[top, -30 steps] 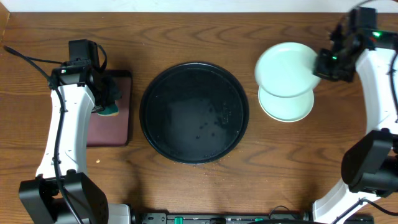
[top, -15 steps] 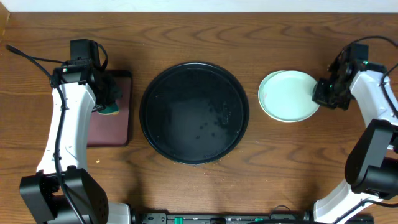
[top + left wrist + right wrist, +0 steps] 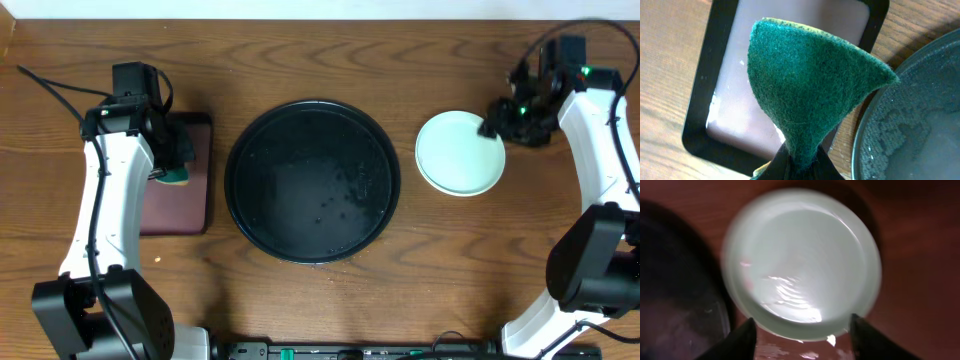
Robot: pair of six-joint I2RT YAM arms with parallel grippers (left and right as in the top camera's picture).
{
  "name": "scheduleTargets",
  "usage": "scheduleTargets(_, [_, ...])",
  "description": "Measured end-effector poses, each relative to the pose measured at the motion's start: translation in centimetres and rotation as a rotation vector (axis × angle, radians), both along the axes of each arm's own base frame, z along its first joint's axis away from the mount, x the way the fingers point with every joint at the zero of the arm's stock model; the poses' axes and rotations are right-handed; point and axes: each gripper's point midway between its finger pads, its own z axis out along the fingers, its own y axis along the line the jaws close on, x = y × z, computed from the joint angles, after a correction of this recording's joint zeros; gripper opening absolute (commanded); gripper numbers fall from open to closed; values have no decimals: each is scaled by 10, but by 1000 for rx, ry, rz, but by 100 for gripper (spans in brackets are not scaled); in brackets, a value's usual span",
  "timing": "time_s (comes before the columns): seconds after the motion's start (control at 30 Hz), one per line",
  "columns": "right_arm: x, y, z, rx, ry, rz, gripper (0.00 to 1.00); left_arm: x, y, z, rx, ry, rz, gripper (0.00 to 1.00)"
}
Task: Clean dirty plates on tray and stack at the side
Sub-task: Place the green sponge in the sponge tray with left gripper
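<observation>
– Now, where are the plates (image 3: 459, 152) being kept?
– They are being stacked on the counter (image 3: 400, 300) just right of the tray (image 3: 232, 180), presumably as finished. The right end effector (image 3: 802, 335) is being held spread over their edge, empty.
– And the left?
– The sponge (image 3: 810, 85) is being pinched by the left end effector (image 3: 797, 165) over the small tray (image 3: 700, 85), seemingly parked. That pinch is being shown best by the left wrist view.

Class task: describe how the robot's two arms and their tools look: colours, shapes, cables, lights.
Both have smooth white links between bulky black joints. A thin black cable loops off the left arm; the right arm carries small green lights. The right tool shows two dark, pointed fingers; the left tool is black too.
</observation>
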Motion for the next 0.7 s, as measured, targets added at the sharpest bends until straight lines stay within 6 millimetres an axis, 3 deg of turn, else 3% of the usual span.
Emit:
scheduleTargets(0.17, [13, 34, 26, 48, -79, 103, 78, 13, 6, -19, 11, 19, -37, 7])
scheduleTargets(0.37, [7, 64, 26, 74, -67, 172, 79, 27, 10, -76, 0, 113, -51, 8])
scheduleTargets(0.5, [3, 70, 26, 79, -56, 187, 79, 25, 9, -103, -12, 176, -52, 25])
scheduleTargets(0.63, [4, 70, 26, 79, -57, 187, 78, 24, 9, -111, -15, 195, -58, 43])
scheduleTargets(0.67, [4, 70, 26, 78, -58, 187, 78, 23, 9, -110, -14, 195, -61, 49])
scheduleTargets(0.7, [4, 70, 26, 79, -58, 187, 77, 22, 9, -110, -14, 199, -61, 61])
